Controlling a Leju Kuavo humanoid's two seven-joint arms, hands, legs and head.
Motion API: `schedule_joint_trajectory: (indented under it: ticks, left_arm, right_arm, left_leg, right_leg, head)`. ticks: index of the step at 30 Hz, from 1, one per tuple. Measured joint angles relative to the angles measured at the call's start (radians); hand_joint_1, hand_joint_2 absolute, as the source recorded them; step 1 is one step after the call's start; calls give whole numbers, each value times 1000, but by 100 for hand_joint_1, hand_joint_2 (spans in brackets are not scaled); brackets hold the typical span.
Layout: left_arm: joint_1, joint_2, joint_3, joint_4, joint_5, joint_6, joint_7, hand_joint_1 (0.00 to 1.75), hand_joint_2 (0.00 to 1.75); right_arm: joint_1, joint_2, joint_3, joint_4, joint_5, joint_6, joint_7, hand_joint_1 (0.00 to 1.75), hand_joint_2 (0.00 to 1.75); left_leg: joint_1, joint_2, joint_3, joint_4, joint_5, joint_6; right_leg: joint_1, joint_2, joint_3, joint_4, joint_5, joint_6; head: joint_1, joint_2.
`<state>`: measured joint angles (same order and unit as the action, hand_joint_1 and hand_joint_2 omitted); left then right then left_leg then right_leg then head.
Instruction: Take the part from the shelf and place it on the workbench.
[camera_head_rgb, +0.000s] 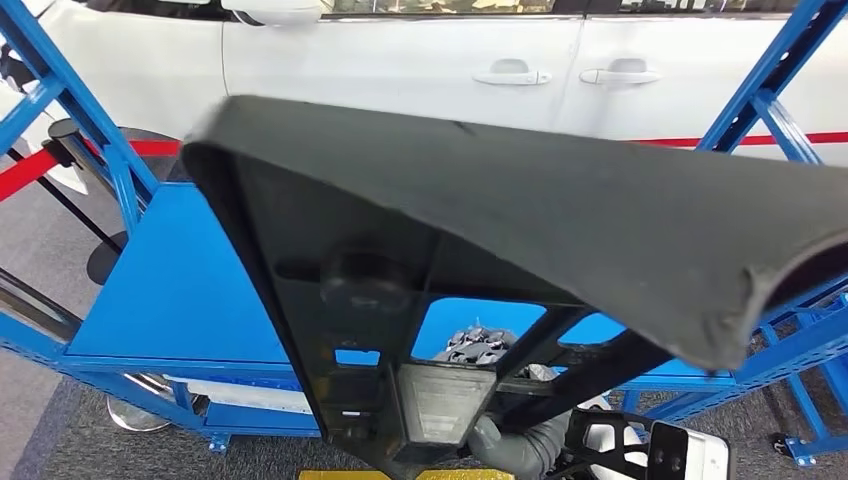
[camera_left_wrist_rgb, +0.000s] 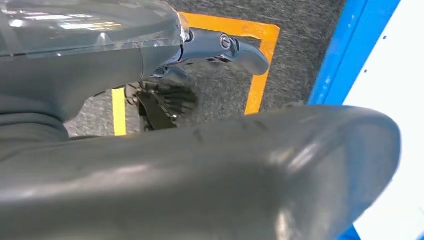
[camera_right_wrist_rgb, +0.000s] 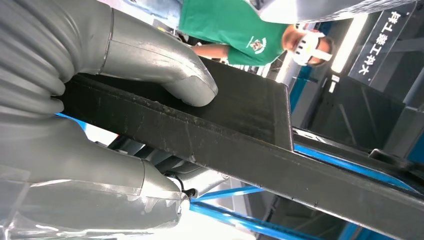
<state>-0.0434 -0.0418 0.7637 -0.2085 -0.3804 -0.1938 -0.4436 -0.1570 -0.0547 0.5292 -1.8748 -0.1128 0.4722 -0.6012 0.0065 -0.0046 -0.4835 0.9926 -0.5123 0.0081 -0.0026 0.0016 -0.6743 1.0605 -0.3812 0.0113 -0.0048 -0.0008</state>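
Only right hand engaged: we are carrying large black moulded plastic panel (camera_head_rgb: 520, 215); right hand (camera_right_wrist_rgb: 100, 125) clamping its edge, left hand (camera_left_wrist_rgb: 150, 55) beside it, empty; panel hiding blue counter (camera_head_rgb: 170, 290), risking collision.

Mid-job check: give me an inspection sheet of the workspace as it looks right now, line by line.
Surface: blue workbench top bare where visible; the part hides its middle.
Job's things: large black part held up close to the head camera, above the workbench, not set down.
Clutter: nothing seen.
Hands: right hand grips the part's edge, thumb on top. Left hand sits beside the part; it is empty.
Cables: nothing seen.
Surroundings: white car behind the blue frame; person in a green shirt nearby; yellow floor marking on grey carpet.
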Motion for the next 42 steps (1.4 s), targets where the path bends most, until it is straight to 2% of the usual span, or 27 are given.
schedule_joint_trajectory:
  ticks: [1,2,4,5,6,7,9,11,12,15,17,19,20,21,22,24,26,27,30,32,34,35,36,38,39,40,42]
  left_arm:
    - [-1,-2,0,0,-6,-1,4,0,0]
    - [-2,-3,0,1,-12,-1,11,0,0]
    - [-4,-4,-1,1,-27,4,36,0,0]
    - [-2,-4,-1,1,-33,10,55,0,0]
    - [0,-3,-2,1,-37,19,76,0,0]
    - [1,-3,-2,1,-39,28,96,0,0]
    - [2,-2,-1,1,-39,50,136,0,0]
    - [4,-1,1,1,-39,72,169,0,0]
    - [5,0,3,1,-38,85,184,0,0]
    - [13,9,14,1,-32,128,233,0,0]
    - [23,13,25,1,-25,158,267,0,0]
    - [30,13,38,1,-15,189,302,0,0]
    - [33,13,46,1,-9,205,317,0,0]
    - [34,13,54,1,-5,217,330,0,0]
    - [35,12,60,1,-2,226,337,0,0]
    - [36,12,72,1,4,233,341,0,0]
    - [36,12,83,-2,6,235,336,0,0]
    - [35,11,87,-3,6,234,331,0,0]
    - [37,9,101,-5,4,225,314,0,0]
    - [37,8,106,-5,0,216,303,0,0]
    - [36,8,108,-7,-8,208,291,0,0]
    - [36,8,109,-7,-12,204,285,0,0]
    - [36,8,109,-8,-16,200,280,0,0]
    - [35,9,110,-8,-23,194,275,0,0]
    - [35,9,111,-8,-26,191,274,0,0]
    - [34,11,112,-8,-29,188,274,0,0]
    - [33,14,113,-8,-36,184,273,0,0]
  right_arm:
    - [2,-1,-1,-10,8,-9,-1,175,175]
    - [3,-3,-3,-21,19,-19,-3,175,175]
    - [4,-11,-9,-47,43,-49,-21,175,175]
    - [5,-18,-13,-59,50,-63,-32,175,175]
    - [6,-25,-17,-70,54,-75,-45,175,175]
    - [8,-32,-22,-77,57,-83,-54,175,175]
    - [12,-44,-30,-92,66,-93,-68,175,175]
    - [13,-53,-35,-107,73,-96,-73,175,175]
    - [13,-58,-36,-114,74,-96,-73,175,175]
    - [19,-78,-46,-125,72,-91,-71,175,175]
    - [26,-91,-57,-128,64,-83,-74,175,175]
    - [31,-106,-69,-130,47,-68,-82,175,175]
    - [33,-115,-75,-130,36,-58,-87,175,175]
    - [34,-125,-82,-130,26,-50,-90,175,175]
    - [35,-135,-88,-128,17,-42,-91,175,175]
    - [35,-148,-99,-126,9,-32,-91,175,175]
    - [35,-158,-108,-125,6,-28,-91,175,175]
    - [34,-162,-111,-125,5,-28,-91,175,175]
    - [34,-175,-117,-127,3,-36,-91,175,175]
    - [35,-188,-122,-132,-3,-47,-89,175,175]
    - [36,-203,-127,-140,-11,-61,-86,175,175]
    - [37,-210,-130,-143,-15,-70,-84,175,175]
    - [39,-218,-131,-146,-19,-79,-82,175,175]
    - [43,-232,-133,-150,-26,-95,-80,175,175]
    - [44,-238,-133,-151,-28,-103,-79,175,175]
    - [44,-244,-134,-153,-29,-110,-78,175,175]
    - [45,-252,-135,-159,-31,-124,-79,175,175]
  left_leg:
    - [3,2,-7,-3,11,6]
    - [4,4,-18,-5,24,13]
    - [2,6,-43,-3,44,22]
    - [0,7,-58,-2,54,23]
    - [-1,7,-73,0,63,22]
    - [-1,8,-86,3,70,19]
    - [-1,9,-109,14,82,14]
    - [-3,8,-125,24,91,5]
    - [-4,8,-130,26,98,-1]
    - [-3,6,-144,29,108,-19]
    - [-1,4,-166,81,44,-27]
    - [2,5,-195,198,-55,-30]
    - [3,5,-203,257,-83,-31]
    - [3,5,-201,294,-85,-31]
    - [3,5,-185,302,-66,-29]
    - [1,5,-107,220,-10,-21]
    - [-3,5,-9,77,-9,-9]
    - [-6,4,20,28,-20,-5]
    - [-9,7,23,-11,-11,7]
    - [-5,12,7,-20,14,19]
    - [-4,15,-20,-19,38,27]
    - [-4,16,-36,-15,49,27]
    - [-4,16,-54,-11,60,25]
    - [-2,17,-93,2,79,20]
    - [-1,17,-111,11,87,15]
    - [-2,16,-127,21,93,10]
    - [-3,14,-147,35,107,-2]
  right_leg:
    - [1,4,-11,35,-22,5]
    - [2,9,-25,89,-63,9]
    - [-2,10,-42,201,-170,15]
    - [-4,9,-40,244,-204,17]
    - [-6,8,-28,263,-212,19]
    - [-8,6,-3,251,-194,19]
    - [-11,5,85,143,-146,16]
    - [-8,5,177,5,-146,7]
    - [-5,5,199,-36,-156,2]
    - [-4,1,190,-62,-147,-19]
    - [-7,-3,169,-66,-125,-35]
    - [-4,-5,143,-63,-105,-44]
    - [-1,-7,129,-60,-96,-45]
    - [1,-8,114,-57,-87,-45]
    - [3,-9,99,-52,-79,-45]
    - [5,-10,70,-39,-65,-43]
    - [8,-11,51,-29,-51,-37]
    - [8,-12,47,-28,-43,-32]
    - [3,-12,41,-30,-24,-14]
    - [0,-6,26,4,-74,-2]
    - [-6,-3,-1,107,-176,8]
    - [-9,-3,-13,169,-211,13]
    - [-13,-3,-16,217,-222,18]
    - [-20,-3,16,230,-176,26]
    - [-24,-3,56,189,-146,29]
    - [-26,-3,107,121,-138,30]
    - [-24,-1,189,-4,-158,21]
  head:
    - [4,0]
    - [8,0]
    - [15,0]
    - [16,0]
    - [16,0]
    - [16,0]
    - [17,0]
    - [16,0]
    - [16,0]
    - [15,0]
    - [12,0]
    - [8,0]
    - [7,0]
    - [7,0]
    - [7,0]
    - [6,0]
    - [7,0]
    - [7,0]
    - [7,0]
    - [7,0]
    - [8,0]
    - [8,0]
    - [9,0]
    - [8,0]
    - [8,0]
    - [8,0]
    - [8,0]
